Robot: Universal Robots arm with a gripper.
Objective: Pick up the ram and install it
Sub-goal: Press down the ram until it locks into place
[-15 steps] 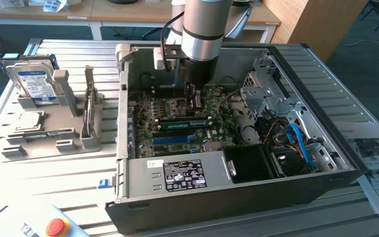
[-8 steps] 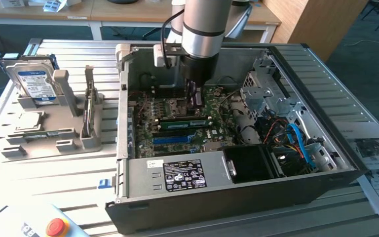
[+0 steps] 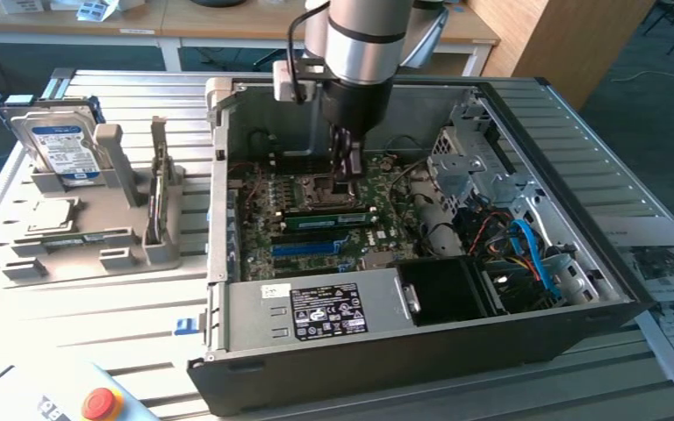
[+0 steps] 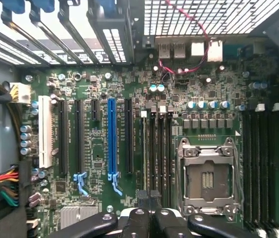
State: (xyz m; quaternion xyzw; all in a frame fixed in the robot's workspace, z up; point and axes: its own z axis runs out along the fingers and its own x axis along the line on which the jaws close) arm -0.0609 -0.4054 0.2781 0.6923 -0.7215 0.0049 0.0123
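A ribbed metal tabletop point(image 3: 138, 298) is seen carrying an open computer case point(image 3: 431, 342) across its middle. A grey parts holder point(image 3: 91, 237) is set near its left edge. Printed sheets point(image 3: 670, 298) are laid at the right edge, and a red button point(image 3: 101, 403) is seen at the near-left corner.

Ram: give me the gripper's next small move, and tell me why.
Probably a short, straight press down. The shut gripper hangs inside the case just above the ram, which stands in a slot beside the empty processor socket. Whether the stick is fully seated cannot be told, so a gentle downward push on its top edge seems the safest step.
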